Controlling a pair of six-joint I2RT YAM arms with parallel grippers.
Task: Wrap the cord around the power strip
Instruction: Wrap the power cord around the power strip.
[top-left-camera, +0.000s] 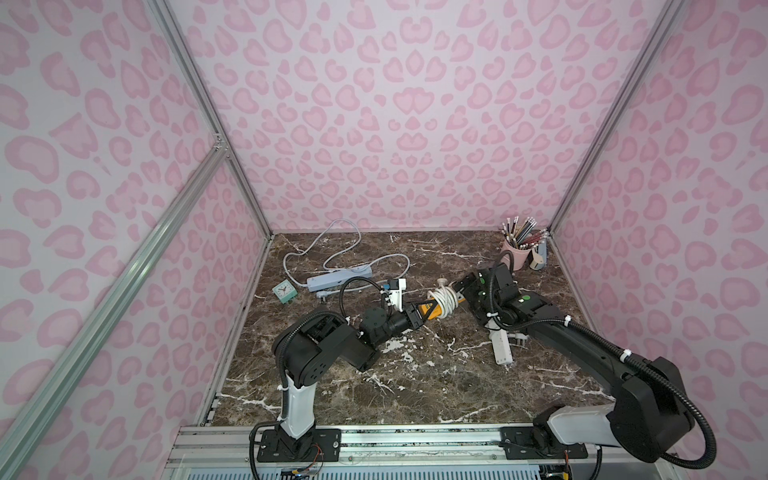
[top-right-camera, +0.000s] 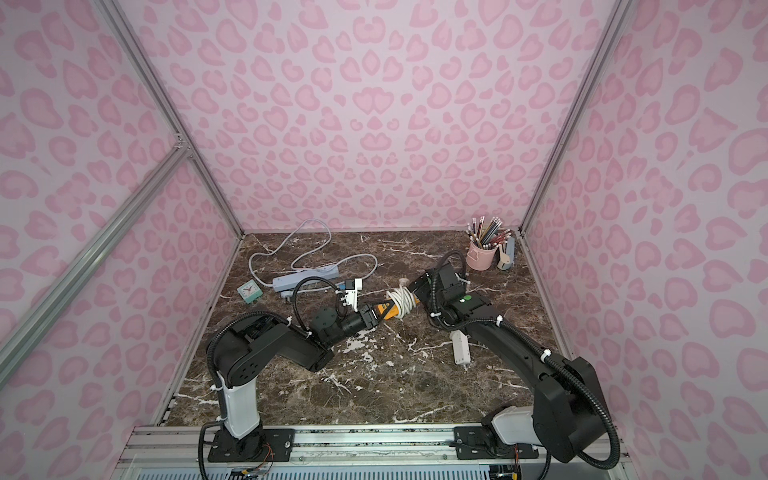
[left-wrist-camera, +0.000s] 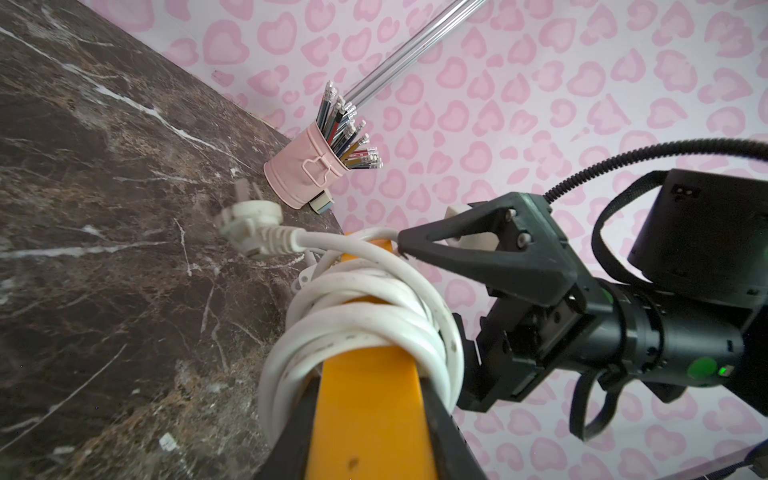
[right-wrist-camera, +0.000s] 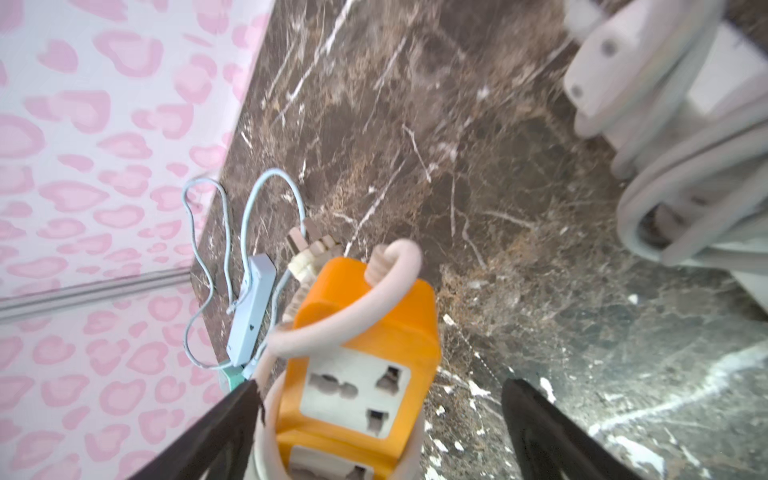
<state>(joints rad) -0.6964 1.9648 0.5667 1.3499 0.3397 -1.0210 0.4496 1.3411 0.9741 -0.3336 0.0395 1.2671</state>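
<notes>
An orange power strip (top-left-camera: 432, 311) (top-right-camera: 387, 312) with white sockets hangs above the table's middle. My left gripper (top-left-camera: 419, 316) (left-wrist-camera: 370, 384) is shut on its near end, a black finger on each side. The white cord (top-left-camera: 447, 301) (left-wrist-camera: 365, 320) is coiled round the strip in several turns. Its plug (left-wrist-camera: 249, 226) (right-wrist-camera: 309, 249) sticks out past the far end. My right gripper (top-left-camera: 459, 291) (right-wrist-camera: 382, 399) stands open round the strip's far end. One finger (right-wrist-camera: 232, 419) lies close beside the coil, and the other finger is well clear of the strip.
A pale blue power strip (top-left-camera: 338, 278) with a loose cord lies at the back left, with a small green clock (top-left-camera: 284, 291) beside it. A white power strip (top-left-camera: 500, 347) with its cord wrapped lies under my right arm. A pink pencil cup (top-left-camera: 517, 251) stands in the back right corner.
</notes>
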